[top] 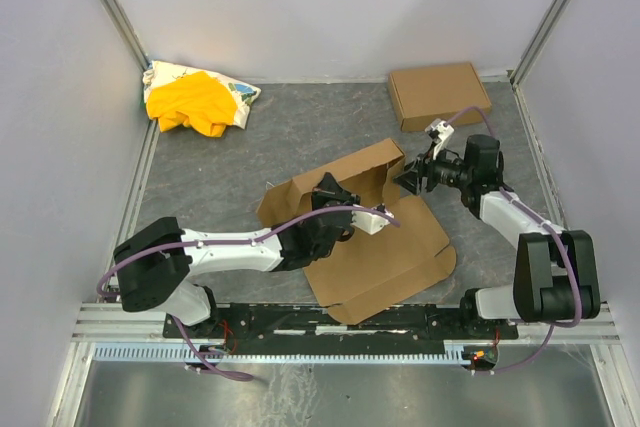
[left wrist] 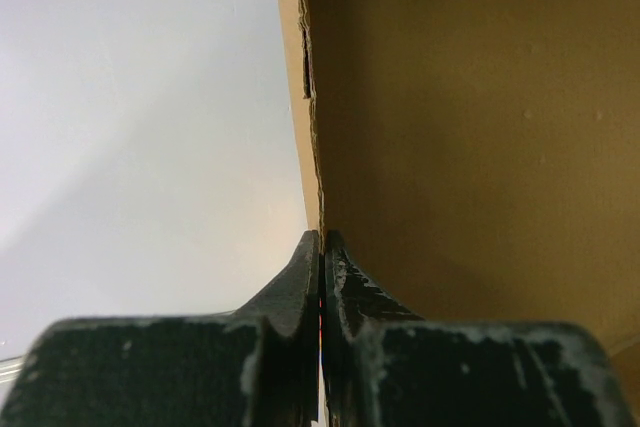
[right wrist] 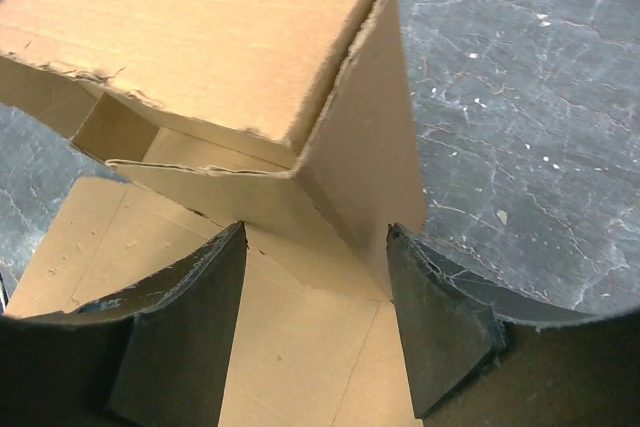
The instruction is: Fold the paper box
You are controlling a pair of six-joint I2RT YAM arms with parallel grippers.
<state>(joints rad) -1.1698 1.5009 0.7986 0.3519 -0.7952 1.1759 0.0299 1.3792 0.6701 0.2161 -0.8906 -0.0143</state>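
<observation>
The grey counter [top: 200, 177] carries the paper box [top: 385, 247] at its middle, just ahead of both arm bases. You have a half-formed sheet. Its broad flat panel lies toward the near edge, and its far part is raised into a wall with a panel folded over the top. That raised wall is the long axis to mind. In the top view it runs on a diagonal, from near-left up to far-right.

Your left gripper [top: 335, 195] reaches in from the left to about the middle of that wall. In the left wrist view its fingers [left wrist: 300, 277] are closed tight together, and the raw edge of an upright cardboard panel runs straight down to their tips. I cannot tell whether they pinch that edge or only rest against it.

Your right gripper [top: 408, 179] sits at the far-right end of the wall, so it is the nearer arm for that end. Its fingers [right wrist: 190, 327] stand apart and hold nothing. The wall's end corner rises directly ahead of them, centred in the gap. The folded-over top slopes away to the left and an end flap drops toward the right finger.

The next move likely turns on that corner. The end flap lies just inside the right finger, so a small inward push should meet it.
</observation>
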